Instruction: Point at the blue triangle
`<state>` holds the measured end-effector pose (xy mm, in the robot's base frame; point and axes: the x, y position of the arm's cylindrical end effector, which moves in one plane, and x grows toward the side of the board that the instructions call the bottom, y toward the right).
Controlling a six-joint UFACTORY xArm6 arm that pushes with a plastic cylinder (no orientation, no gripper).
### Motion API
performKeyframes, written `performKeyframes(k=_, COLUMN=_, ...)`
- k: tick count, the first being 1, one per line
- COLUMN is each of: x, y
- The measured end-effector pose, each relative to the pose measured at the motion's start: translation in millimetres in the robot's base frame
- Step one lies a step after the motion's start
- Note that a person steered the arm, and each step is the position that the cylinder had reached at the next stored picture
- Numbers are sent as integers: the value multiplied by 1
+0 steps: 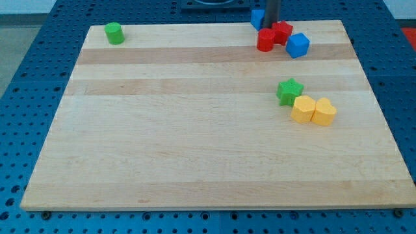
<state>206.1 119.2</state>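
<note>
Tip at the counter's top edge, beside the target.

My tip (pixel 272 28) stands touching the blue triangle (pixel 257 17), top right of the counter (pixel 195 149), red blocks (pixel 273 36) crowding below. No jaws fitted, only a rod. I judge minimal travel best, avoiding the reds.

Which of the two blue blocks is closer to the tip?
The blue block at the view's top edge, right beside my tip. The blue cube sits farther right, past the red blocks.
</note>
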Motion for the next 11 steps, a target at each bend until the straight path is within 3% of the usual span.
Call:
performKeyframes(k=6, x=25, y=-49)
performKeyframes(k=10, x=24, y=16)
performKeyframes(k=11, x=7, y=24)
